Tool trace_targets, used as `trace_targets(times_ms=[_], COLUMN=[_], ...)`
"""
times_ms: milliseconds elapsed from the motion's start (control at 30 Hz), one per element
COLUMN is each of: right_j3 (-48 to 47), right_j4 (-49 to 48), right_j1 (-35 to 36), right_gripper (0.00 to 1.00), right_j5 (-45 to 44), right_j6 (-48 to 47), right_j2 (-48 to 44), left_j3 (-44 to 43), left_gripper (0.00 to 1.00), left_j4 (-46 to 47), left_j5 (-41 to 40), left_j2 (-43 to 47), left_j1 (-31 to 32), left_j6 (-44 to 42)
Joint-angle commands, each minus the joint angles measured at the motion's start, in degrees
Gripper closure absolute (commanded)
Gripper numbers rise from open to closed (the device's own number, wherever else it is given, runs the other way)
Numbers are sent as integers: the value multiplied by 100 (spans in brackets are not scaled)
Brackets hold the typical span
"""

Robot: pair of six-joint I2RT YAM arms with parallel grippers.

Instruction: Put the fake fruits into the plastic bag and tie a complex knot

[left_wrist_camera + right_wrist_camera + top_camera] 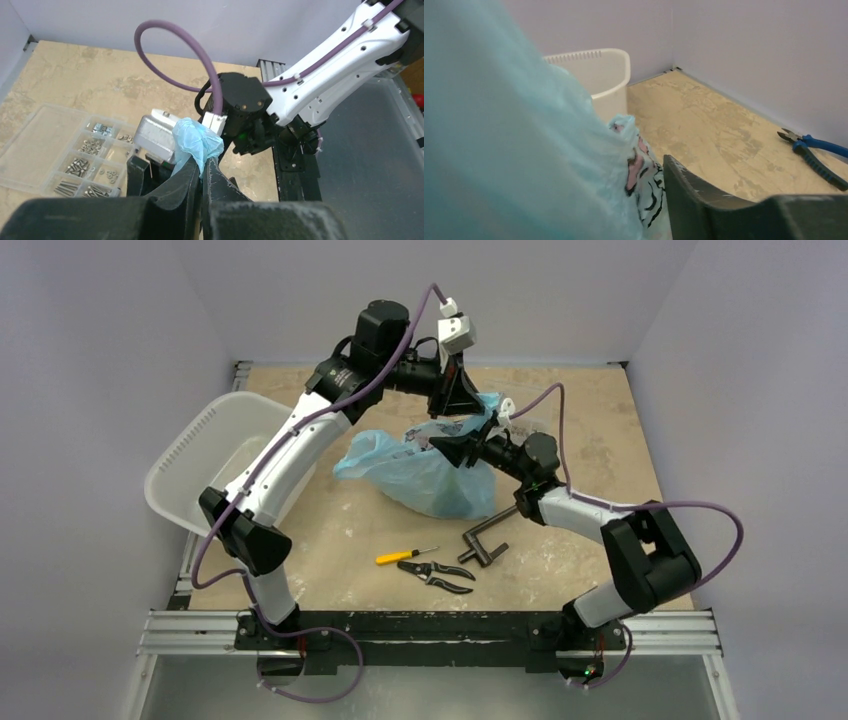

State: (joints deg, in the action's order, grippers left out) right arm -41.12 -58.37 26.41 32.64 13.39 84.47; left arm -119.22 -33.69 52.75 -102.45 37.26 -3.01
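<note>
The light-blue plastic bag (440, 480) lies bunched at the table's middle, its top pulled up. My left gripper (462, 415) hangs over it, shut on a twisted ear of the film (195, 140), which sticks out past the fingertips in the left wrist view. My right gripper (450, 447) is pressed into the bag's upper side just below. In the right wrist view the film (524, 150) with pink and black print fills the left half and lies against one dark finger (689, 195). The other finger is hidden. The fake fruits and the knot are out of view.
A white perforated tub (215, 455) stands at the left edge. A yellow screwdriver (405, 556), black-handled pliers (437, 573) and a metal clamp (485, 540) lie near the front. Blue pliers (819, 155) and a clear compartment box (65, 150) show in the wrist views.
</note>
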Motion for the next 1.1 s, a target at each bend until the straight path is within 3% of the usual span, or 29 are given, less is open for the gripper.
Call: trace_targets(times_ms=[0, 100, 200, 267, 333, 367, 433, 533, 600, 667, 733, 800, 933, 1000, 1067], right_j3=[267, 426, 571, 661, 730, 710, 610, 517, 480, 510, 548, 580, 629, 636, 679], right_j4=[-718, -868, -875, -808, -679, -570, -427, -187, -75, -69, -76, -54, 124, 196, 360], right_j1=[125, 121, 121, 126, 122, 120, 122, 111, 113, 118, 99, 81, -39, -161, -233], right_gripper=[67, 83, 92, 100, 100, 100, 100, 100, 100, 100, 100, 100, 100, 100, 100], right_j5=[50, 126, 282, 407, 452, 493, 618, 704, 766, 755, 691, 690, 603, 594, 499], right_j6=[143, 130, 61, 0, 25, 59, 164, 244, 372, 437, 518, 569, 802, 1094, 1323], right_j2=[519, 773, 862, 809, 629, 518, 275, -15, -124, -201, -253, -301, -459, -554, -693], left_j3=[-66, -90, -147, -232, -260, -236, -74, 512, 876, 1335, 1680, 1950, 2374, 2694, 3369], left_gripper=[100, 100, 100, 100, 100, 91, 53, 8, 2, 1, 3, 15, 66, 85, 98], left_j4=[1026, 1319, 1429, 1314, 926, 631, -13, -1012, -1600, -1669, -1558, -1556, -2192, -2607, -2537], left_j5=[490, 483, 404, 241, 14, -85, -73, -256, -411, -609, -925, -1122, -799, -789, -827], left_j2=[239, 176, 109, 69, 94, 132, 301, 664, 853, 946, 894, 764, 594, 696, 939], left_j1=[-24, -139, -266, -349, -435, -467, -583, -743, -753, -747, -758, -826, -1151, -1232, -1255], left_j6=[826, 1243, 1402, 1245, 824, 511, -361, -1687, -2772, -3135, -3251, -3379, -3924, -4614, -4977])
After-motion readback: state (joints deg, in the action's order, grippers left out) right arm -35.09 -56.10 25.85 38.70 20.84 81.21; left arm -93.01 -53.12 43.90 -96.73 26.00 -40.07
